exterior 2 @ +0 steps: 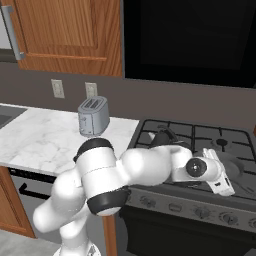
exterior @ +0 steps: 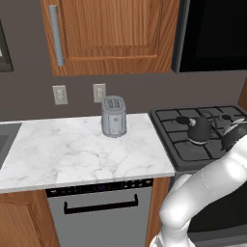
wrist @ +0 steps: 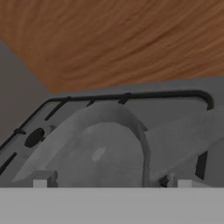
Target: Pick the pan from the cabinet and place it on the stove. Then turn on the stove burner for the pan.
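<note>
The pan [wrist: 105,153] lies flat on the stove [wrist: 131,95], round and grey, its long handle [wrist: 183,135] running off to the right in the hand view. My gripper [wrist: 112,180] hovers close over the pan's near rim, open, its two tips set wide apart with nothing clamped between them. In the right base view my arm reaches across the stove [exterior 2: 200,135], and the gripper [exterior 2: 222,186] is beside the pan [exterior 2: 234,167] at the front right burner. The cabinet [exterior: 111,34] [exterior 2: 65,30] hangs above the counter with the door in view closed.
A small black kettle [exterior: 198,130] [exterior 2: 162,136] stands on the stove's left grates behind my forearm. A grey toaster [exterior: 114,116] [exterior 2: 93,116] sits on the marble counter [exterior: 72,149]. Round knobs [exterior 2: 200,212] line the stove's front. A wooden panel [wrist: 122,39] rises to the right of the stove.
</note>
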Robot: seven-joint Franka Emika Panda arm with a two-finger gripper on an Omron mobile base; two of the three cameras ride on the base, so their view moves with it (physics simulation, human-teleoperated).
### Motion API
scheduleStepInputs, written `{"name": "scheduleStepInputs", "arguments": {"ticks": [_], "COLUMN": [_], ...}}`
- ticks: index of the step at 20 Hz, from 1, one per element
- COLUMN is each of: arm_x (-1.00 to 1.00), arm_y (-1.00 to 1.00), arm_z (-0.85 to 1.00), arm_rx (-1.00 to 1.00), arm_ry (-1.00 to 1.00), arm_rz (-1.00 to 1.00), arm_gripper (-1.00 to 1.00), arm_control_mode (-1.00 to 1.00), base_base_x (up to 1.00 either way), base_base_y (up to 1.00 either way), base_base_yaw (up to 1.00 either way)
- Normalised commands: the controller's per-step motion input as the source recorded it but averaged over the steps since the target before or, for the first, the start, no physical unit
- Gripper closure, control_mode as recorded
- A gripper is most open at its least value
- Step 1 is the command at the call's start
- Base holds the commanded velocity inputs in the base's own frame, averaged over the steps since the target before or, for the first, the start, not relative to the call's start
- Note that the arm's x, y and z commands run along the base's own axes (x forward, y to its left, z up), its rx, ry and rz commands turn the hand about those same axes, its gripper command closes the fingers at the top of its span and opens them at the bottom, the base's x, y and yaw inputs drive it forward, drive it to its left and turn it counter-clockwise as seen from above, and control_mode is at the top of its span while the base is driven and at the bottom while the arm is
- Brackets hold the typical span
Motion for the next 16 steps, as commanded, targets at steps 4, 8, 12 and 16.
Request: {"name": "scheduleStepInputs", "arguments": {"ticks": [4, 8, 12, 16], "arm_x": [-0.18, -0.46, -0.79, -0.76], "arm_y": [-0.03, -0.07, -0.03, 0.00], "arm_z": [0.06, 0.06, 0.01, 0.02], "arm_rx": [0.01, 0.04, 0.06, 0.09], "arm_ry": [-0.04, -0.03, -0.03, -0.05], "arm_rz": [0.00, 0.00, 0.00, 0.00], "arm_gripper": [-1.00, -1.00, -1.00, -1.00], "arm_control_mode": [-1.00, -1.00, -1.00, -1.00], "base_base_x": [0.00, 0.00, 0.00, 0.00], "base_base_y": [0.00, 0.00, 0.00, 0.00], "base_base_yaw": [0.00, 0.00, 0.00, 0.00]}}
